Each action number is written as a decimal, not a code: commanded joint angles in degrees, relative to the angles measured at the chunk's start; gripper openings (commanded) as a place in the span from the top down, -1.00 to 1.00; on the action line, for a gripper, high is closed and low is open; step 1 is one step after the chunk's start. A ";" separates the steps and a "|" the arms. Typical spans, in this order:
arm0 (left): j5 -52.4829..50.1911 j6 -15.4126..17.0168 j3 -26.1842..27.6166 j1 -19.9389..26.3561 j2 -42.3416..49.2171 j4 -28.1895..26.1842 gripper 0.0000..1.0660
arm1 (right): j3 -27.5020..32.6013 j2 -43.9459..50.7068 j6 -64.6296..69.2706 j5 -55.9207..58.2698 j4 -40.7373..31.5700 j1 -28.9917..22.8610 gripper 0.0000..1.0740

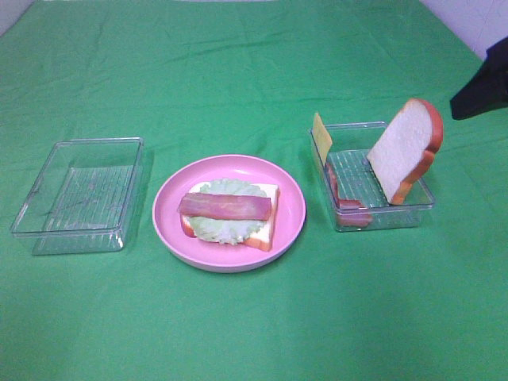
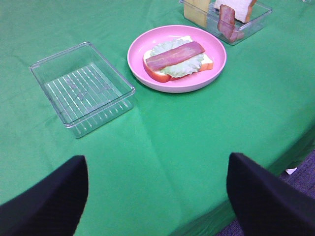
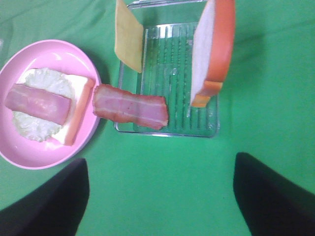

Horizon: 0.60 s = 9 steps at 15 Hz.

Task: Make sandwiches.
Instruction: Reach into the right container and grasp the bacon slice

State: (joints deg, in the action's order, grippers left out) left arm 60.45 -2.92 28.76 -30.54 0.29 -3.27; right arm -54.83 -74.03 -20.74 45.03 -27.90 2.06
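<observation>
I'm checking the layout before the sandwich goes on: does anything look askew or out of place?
Yes. In the right-hand tray, a bacon strip pokes over the rim toward the pink plate instead of lying inside. The bread slice and cheese slice stand tilted on edge, not flat. Nothing looks spilled.

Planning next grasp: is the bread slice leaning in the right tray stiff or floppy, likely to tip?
Probably stiff: the bread slice stands on edge without sagging. Likely tips if nudged, since it stands tilted in the clear tray.
</observation>
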 commanded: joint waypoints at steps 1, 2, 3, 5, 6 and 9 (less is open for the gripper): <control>-0.52 0.52 -0.17 -0.23 1.38 0.29 -0.40 | -7.68 -9.11 -1.32 3.44 0.57 -3.32 -0.41; -0.52 0.52 -0.17 -0.23 1.38 0.29 -0.40 | -10.94 -12.72 0.46 3.44 3.09 -6.99 -0.41; -0.52 0.52 -0.17 -0.23 1.38 0.29 -0.40 | -14.15 -15.87 4.13 3.50 5.96 -10.14 -0.41; -0.52 0.52 -0.17 -0.23 1.38 0.29 -0.40 | -20.23 -22.40 13.35 5.44 11.57 -15.30 -0.41; -0.52 0.52 -0.17 -0.23 1.38 0.29 -0.40 | -23.89 -25.95 16.96 8.54 14.09 -16.96 -0.41; -0.52 0.52 -0.17 -0.23 1.38 0.29 -0.40 | -31.80 -33.86 20.74 15.76 16.79 -18.85 -0.41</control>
State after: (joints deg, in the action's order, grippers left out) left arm 60.45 -2.75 28.76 -30.54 0.29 -3.27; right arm -87.55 -109.09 -0.97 60.62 -11.80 -16.50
